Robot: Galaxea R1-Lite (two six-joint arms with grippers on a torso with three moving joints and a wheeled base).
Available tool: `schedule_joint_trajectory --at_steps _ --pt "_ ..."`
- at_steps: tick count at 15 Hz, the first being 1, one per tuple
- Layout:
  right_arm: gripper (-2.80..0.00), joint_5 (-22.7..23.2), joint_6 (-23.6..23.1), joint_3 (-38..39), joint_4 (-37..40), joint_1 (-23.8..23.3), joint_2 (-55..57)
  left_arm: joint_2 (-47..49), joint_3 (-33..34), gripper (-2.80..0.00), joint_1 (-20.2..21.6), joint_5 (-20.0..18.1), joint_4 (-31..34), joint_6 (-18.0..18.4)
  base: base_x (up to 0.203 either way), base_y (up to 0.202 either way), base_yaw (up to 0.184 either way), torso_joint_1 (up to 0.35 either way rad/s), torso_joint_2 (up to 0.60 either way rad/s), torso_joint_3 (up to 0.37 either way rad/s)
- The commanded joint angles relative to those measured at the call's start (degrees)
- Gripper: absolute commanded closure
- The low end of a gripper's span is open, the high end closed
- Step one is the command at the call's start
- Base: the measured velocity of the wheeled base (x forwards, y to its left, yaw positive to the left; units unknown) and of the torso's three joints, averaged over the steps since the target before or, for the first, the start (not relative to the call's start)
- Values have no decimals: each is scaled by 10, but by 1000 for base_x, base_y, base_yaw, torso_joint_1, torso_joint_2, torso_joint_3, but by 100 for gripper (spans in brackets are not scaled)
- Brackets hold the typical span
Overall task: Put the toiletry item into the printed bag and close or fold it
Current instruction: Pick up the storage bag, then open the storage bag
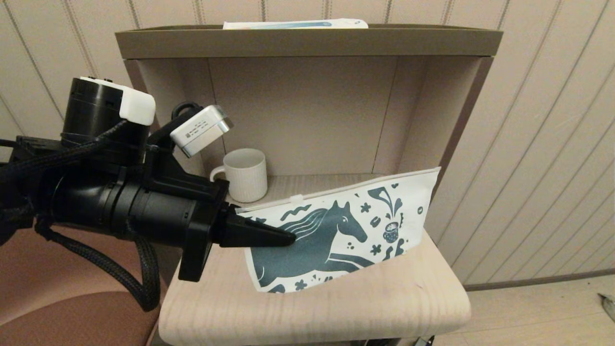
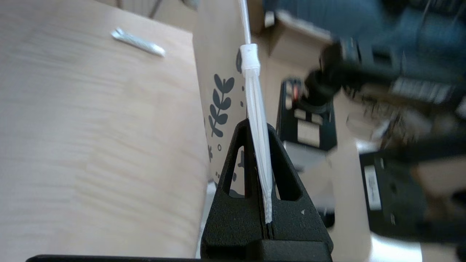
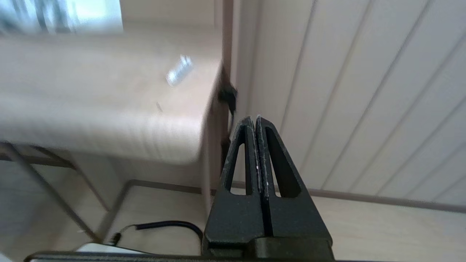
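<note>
The printed bag [image 1: 346, 230], white with a teal horse, hangs in the air above the wooden table [image 1: 336, 307], its far end free. My left gripper [image 1: 288, 238] is shut on the bag's top zip edge at its near left end. In the left wrist view the white zip strip runs between the fingers [image 2: 256, 125] up to the slider [image 2: 249, 58]. A long white and blue pack [image 1: 295, 24] lies on top of the shelf unit. My right gripper [image 3: 255, 118] is shut on nothing, low beside the table near the wall, out of the head view.
A white mug [image 1: 245, 174] stands inside the open shelf unit [image 1: 307, 43], just behind the bag's left end. A brown seat [image 1: 72, 307] is at the left under my left arm. A small silvery object [image 1: 606, 305] lies on the floor at the right.
</note>
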Motion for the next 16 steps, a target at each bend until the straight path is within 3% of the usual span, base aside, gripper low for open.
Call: schedule_joint_trajectory --at_steps 1,2,5,8,10,12,16 --pt "0 3 6 -72 3 14 113 -6 -16 0 -15 -2 60 52 0 0 0 0 0 0" --pt "0 5 14 -130 12 33 157 -4 -19 0 -24 -1 85 87 0 0 0 0 0 0" --pt "0 24 32 -319 114 137 272 6 -19 0 -57 16 103 129 0 0 0 0 0 0" --pt "0 46 52 -489 269 317 395 19 -28 0 -98 27 102 134 0 0 0 0 0 0" --pt "0 57 56 -568 344 400 484 27 -41 0 -127 39 101 134 0 0 0 0 0 0" --pt "0 84 46 -607 376 438 548 27 -42 0 -144 45 100 134 0 0 0 0 0 0" --pt "0 114 -10 -636 388 450 652 28 -41 0 -153 46 96 130 0 0 0 0 0 0"
